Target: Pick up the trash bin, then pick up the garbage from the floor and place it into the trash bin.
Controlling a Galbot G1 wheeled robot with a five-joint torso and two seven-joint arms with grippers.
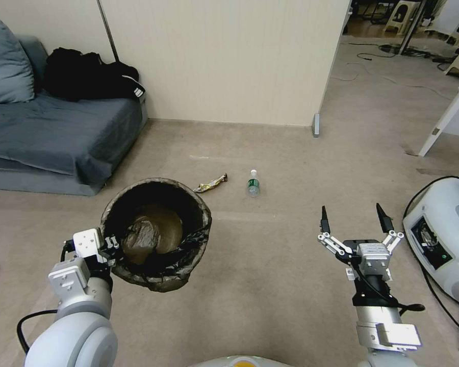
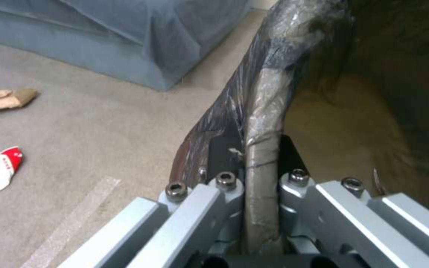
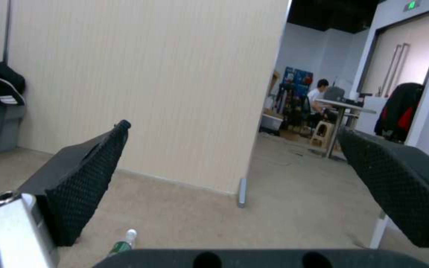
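trash bin [image 1: 156, 233] is being held off the carpet at near left, its rim clenched by the left gripper [image 1: 108, 244] | right gripper [image 1: 354, 219] is being held released over bare carpet at near right | bottle [image 1: 253, 184] and foil wrapper [image 1: 210, 183] are lying farther ahead, apart, with open floor around them

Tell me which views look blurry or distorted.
Head view: sharp, but wide-angle bending curves the wall edges. Left wrist view: soft throughout, the trash bin rim clamped in the left gripper smeared. Right wrist view: open right gripper fingers blurred, background room hazy.
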